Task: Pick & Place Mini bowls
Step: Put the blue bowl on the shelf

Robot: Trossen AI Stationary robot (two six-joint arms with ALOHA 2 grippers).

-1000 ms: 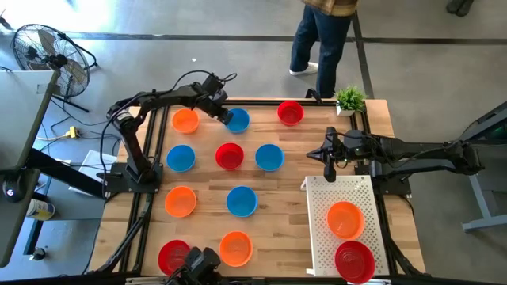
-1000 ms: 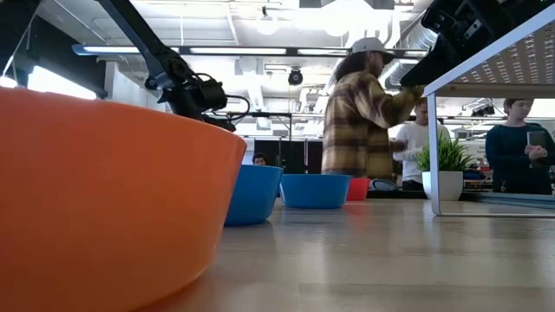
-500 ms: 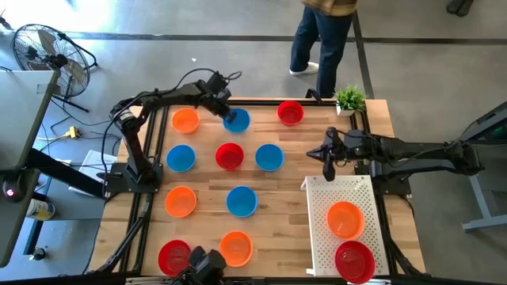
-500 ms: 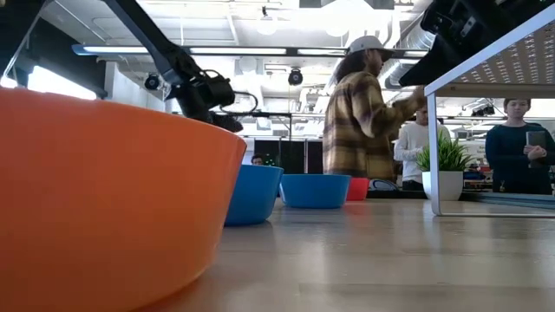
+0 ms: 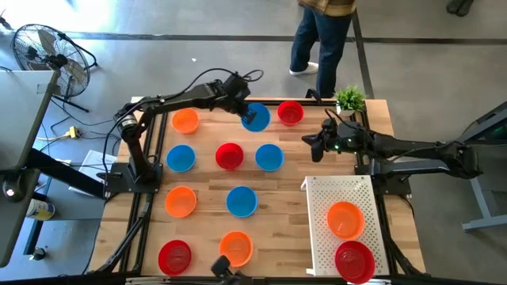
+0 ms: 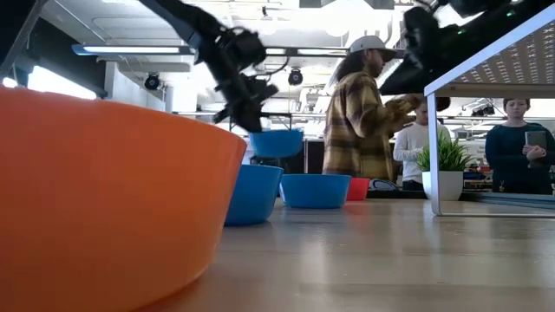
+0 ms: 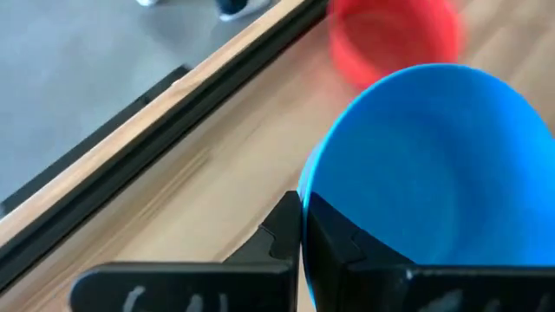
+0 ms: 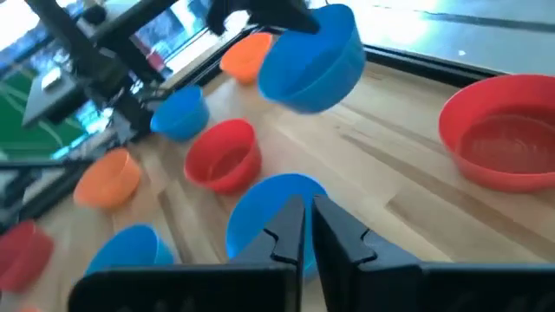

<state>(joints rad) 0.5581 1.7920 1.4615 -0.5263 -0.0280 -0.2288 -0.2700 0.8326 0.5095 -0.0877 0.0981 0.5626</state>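
Note:
My left gripper [image 5: 242, 108] is shut on a blue mini bowl [image 5: 256, 118] and holds it in the air over the table's far middle, beside a red bowl [image 5: 291, 112]. The low view shows this bowl [image 6: 276, 142] above the table. Several more red, orange and blue mini bowls rest on their bases on the wood, among them orange [image 5: 185, 120], red [image 5: 230, 155] and blue [image 5: 269, 157]. My right gripper [image 5: 314, 147] hovers shut right of the blue one, holding nothing; it [image 8: 308, 227] points over that bowl [image 8: 269, 212]. My left gripper pinches the blue bowl's rim [image 7: 304, 192] on the side toward the table's left, one finger [image 7: 282, 232] outside the wall and one inside. The fingers slant down from the far left. The bowl hangs clear of the table, slightly tilted.
A white perforated tray [image 5: 318, 233] at the near right holds an orange bowl [image 5: 344, 218] and a red bowl [image 5: 354, 260]. A small potted plant [image 5: 349, 100] stands at the far right corner. A person [image 5: 321, 36] stands beyond the far edge.
My left gripper has taken hold of the blue bowl at the far side, lifted it clear of the table and carried it toward the right, close to the red bowl. My right gripper has swung from pointing at the tray toward the table's left and far side, rolling.

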